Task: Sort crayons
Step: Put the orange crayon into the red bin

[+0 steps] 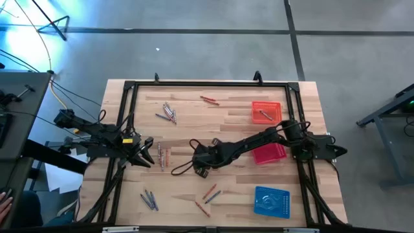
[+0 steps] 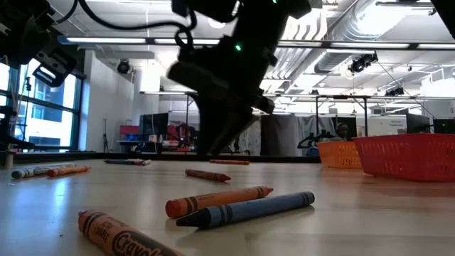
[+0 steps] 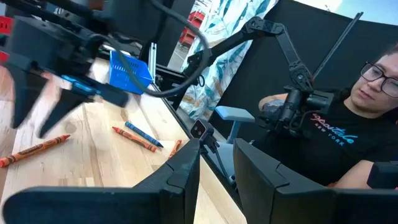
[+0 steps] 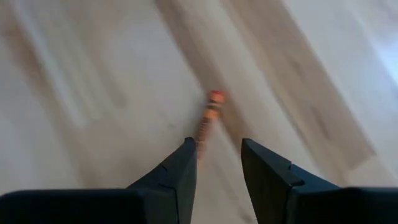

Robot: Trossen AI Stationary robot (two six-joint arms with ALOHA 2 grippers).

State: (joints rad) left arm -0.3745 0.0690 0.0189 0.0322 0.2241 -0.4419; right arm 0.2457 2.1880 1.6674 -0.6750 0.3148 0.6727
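Observation:
Crayons lie flat in small groups on the wooden table (image 1: 226, 126): far left (image 1: 169, 111), far middle (image 1: 208, 99), left of centre (image 1: 162, 155), near left (image 1: 150, 199) and near middle (image 1: 208, 194). My right gripper (image 1: 195, 160) reaches to the table's middle, slanting down, open. In the right wrist view one orange crayon (image 4: 208, 118) lies on the wood just ahead of the gripper (image 4: 217, 144), its near end by one fingertip; whether they touch I cannot tell. My left gripper (image 1: 149, 154) waits at the left, level and open (image 3: 217, 149), holding nothing.
Three perforated baskets stand on the right side: an orange one (image 1: 266, 111) at the far right with a crayon in it, a red one (image 1: 268, 153) under my right arm, and a blue one (image 1: 272, 200) near the front. A person sits beyond the near edge (image 3: 348, 124).

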